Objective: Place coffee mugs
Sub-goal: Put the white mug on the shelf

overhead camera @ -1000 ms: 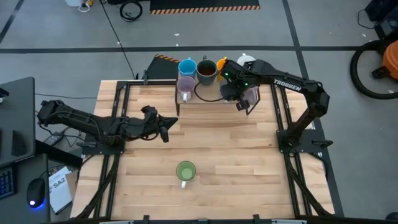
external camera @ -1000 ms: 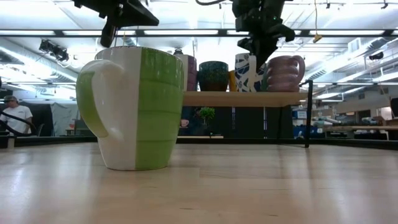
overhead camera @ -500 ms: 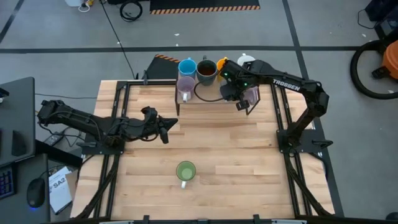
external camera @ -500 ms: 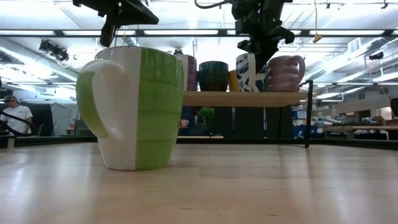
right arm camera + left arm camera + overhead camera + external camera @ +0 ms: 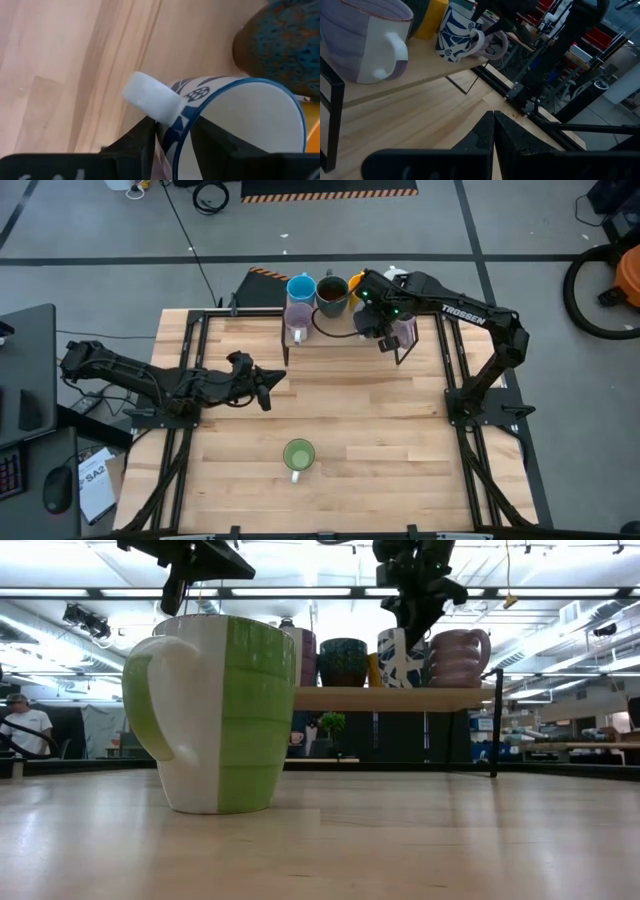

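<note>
Up at the far edge of the light wooden bench [image 5: 340, 410], the right tool [image 5: 385, 340] hangs over the raised wooden shelf [image 5: 395, 697]. Its dark fingers [image 5: 137, 142] stand a little apart, astride the rim of a white ceramic mug with a blue pattern [image 5: 235, 125], one finger outside just under the white handle, the other inside the cup. Whether they press on the wall cannot be told. That mug [image 5: 398, 657] stands upright on the shelf, between a lilac mug [image 5: 458, 658] and a dark, blue-speckled mug [image 5: 343, 662]. Another lilac mug with a white handle [image 5: 362, 42] sits further along the shelf.

Apart from these, a green-and-white mug [image 5: 298, 456] stands alone, upright on the near part of the bench.

Over the bench's left side, the left tool [image 5: 268, 385] waits, fingers [image 5: 507, 137] pressed together with nothing between them.
</note>
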